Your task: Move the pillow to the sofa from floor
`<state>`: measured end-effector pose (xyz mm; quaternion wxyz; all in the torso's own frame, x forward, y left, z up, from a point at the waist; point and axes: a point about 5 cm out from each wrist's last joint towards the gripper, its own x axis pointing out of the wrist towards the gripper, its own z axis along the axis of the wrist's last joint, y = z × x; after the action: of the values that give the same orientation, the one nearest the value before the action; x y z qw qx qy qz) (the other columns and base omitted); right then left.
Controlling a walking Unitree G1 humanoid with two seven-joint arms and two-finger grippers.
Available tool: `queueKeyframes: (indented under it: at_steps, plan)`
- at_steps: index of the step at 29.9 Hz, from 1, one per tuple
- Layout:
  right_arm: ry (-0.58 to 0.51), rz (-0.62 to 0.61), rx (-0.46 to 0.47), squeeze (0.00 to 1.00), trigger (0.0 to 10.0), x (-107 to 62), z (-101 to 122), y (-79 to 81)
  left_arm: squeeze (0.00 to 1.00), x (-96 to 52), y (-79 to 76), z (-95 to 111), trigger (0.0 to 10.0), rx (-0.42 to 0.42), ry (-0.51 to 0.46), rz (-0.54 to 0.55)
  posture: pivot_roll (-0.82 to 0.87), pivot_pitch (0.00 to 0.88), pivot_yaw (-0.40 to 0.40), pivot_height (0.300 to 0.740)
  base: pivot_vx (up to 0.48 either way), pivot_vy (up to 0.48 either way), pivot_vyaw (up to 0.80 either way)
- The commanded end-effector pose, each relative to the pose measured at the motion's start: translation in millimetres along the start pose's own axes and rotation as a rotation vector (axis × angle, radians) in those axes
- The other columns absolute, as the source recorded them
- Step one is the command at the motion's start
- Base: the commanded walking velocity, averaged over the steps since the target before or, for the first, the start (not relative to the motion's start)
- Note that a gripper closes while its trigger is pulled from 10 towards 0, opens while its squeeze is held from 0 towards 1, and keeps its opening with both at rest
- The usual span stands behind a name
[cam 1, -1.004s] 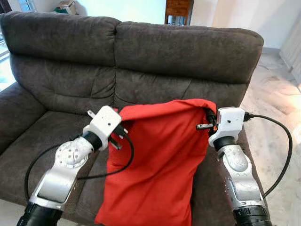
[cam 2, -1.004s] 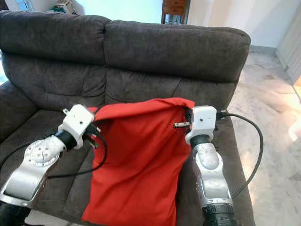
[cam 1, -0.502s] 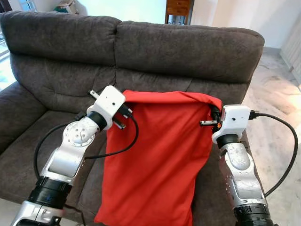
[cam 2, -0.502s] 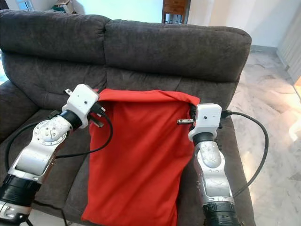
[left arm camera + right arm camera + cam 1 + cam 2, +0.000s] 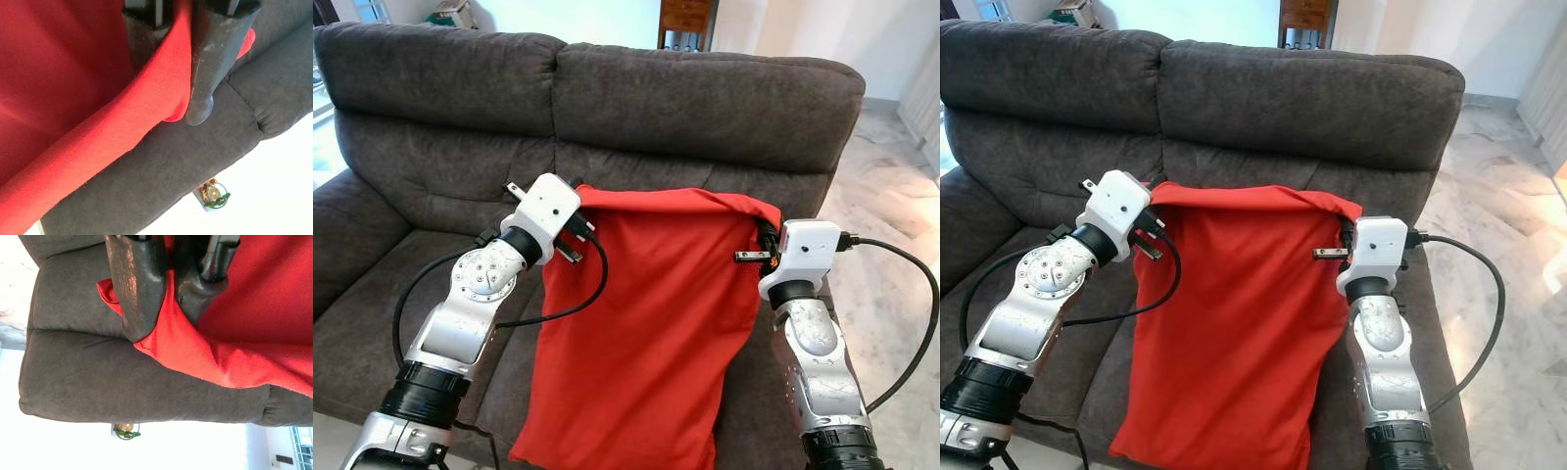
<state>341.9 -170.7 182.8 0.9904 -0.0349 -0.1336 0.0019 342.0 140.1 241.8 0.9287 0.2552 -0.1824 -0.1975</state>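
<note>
Lifted higher since a second ago: limp red fabric pillow, pinched by left gripper and right gripper, mid-frame. Best kept level, lowered onto dark grey sofa.

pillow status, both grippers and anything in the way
Left gripper shut on red pillow top corner; right gripper shut on the other corner. Pillow hangs stretched between them over the sofa seat. Nothing in the way.

The pillow hangs before the sofa — left gripper and right gripper at its top corners.
</note>
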Motion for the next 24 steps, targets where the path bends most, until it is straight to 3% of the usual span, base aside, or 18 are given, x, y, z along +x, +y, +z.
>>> queueKeyframes:
  at_steps: [1,14,20,24]
  plan:
    - [-0.001,-0.107,0.003,0.00,10.0,-1.9,0.0,-23.0,0.00,1.7,15.6,13.0,10.0,0.025,-0.062,0.080,0.05,0.095,0.018,0.740,0.000,0.000,0.00]
    - [0.043,-0.083,-0.004,0.00,10.0,-8.4,-10.6,-18.2,0.00,-26.3,-4.8,-18.1,10.0,-0.034,0.063,0.055,0.05,0.103,0.010,0.740,0.000,0.000,0.00]
    - [0.118,-0.069,-0.005,0.00,10.0,-24.7,-28.7,-16.5,0.00,-46.2,-23.3,-28.0,10.0,-0.060,0.126,0.008,0.06,0.110,-0.002,0.740,0.000,0.000,0.00]
    - [0.141,-0.068,-0.007,0.00,10.0,-29.3,-34.0,-16.9,0.00,-48.5,-23.5,-29.3,10.0,-0.060,0.134,0.016,0.06,0.111,-0.004,0.740,0.000,0.000,0.00]
